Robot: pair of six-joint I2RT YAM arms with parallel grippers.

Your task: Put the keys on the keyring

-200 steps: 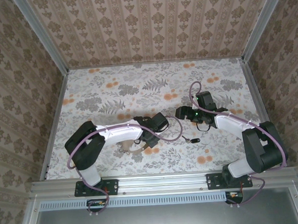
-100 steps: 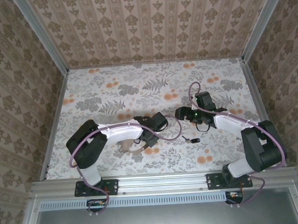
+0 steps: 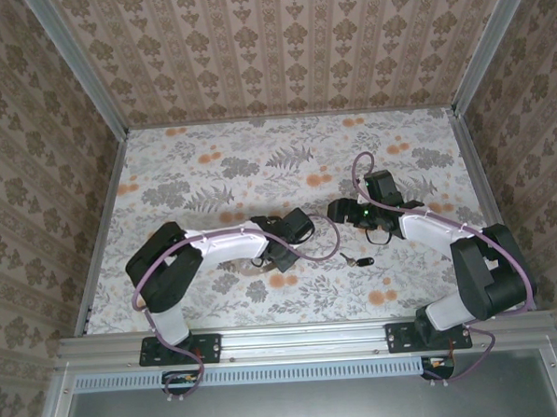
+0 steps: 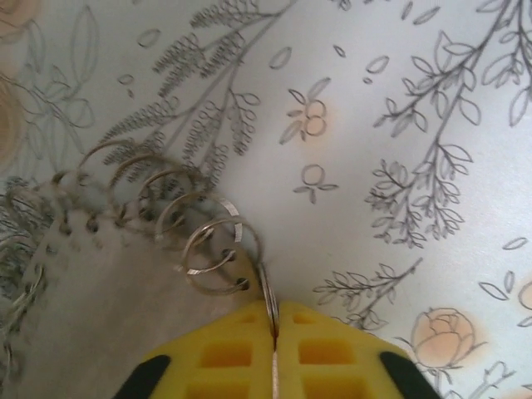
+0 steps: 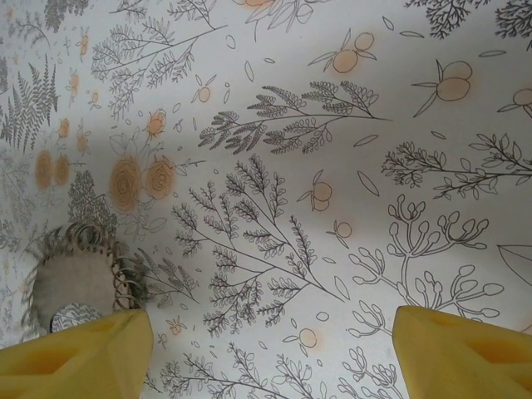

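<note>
- The left end effector (image 4: 274, 324) is clenched: its yellow fingers (image 4: 224, 353) are pressed together on one thin wire loop (image 4: 268, 291) at the rim of the keyring (image 4: 108, 291).
- In the left wrist view the keyring is a tan pad edged with a row of overlapping wire loops. That edge runs from the upper left down to the fingers.
- In the right wrist view the keyring (image 5: 73, 278) looks roughly round, with no clear long axis.
- The key (image 3: 361, 259) lies flat on the table (image 3: 211, 165), between the two arms and apart from the keyring. Its long axis runs roughly left-right, and the blade points left.
- The right end effector (image 5: 270, 341) is released, its fingers spread wide over bare floral table.
</note>
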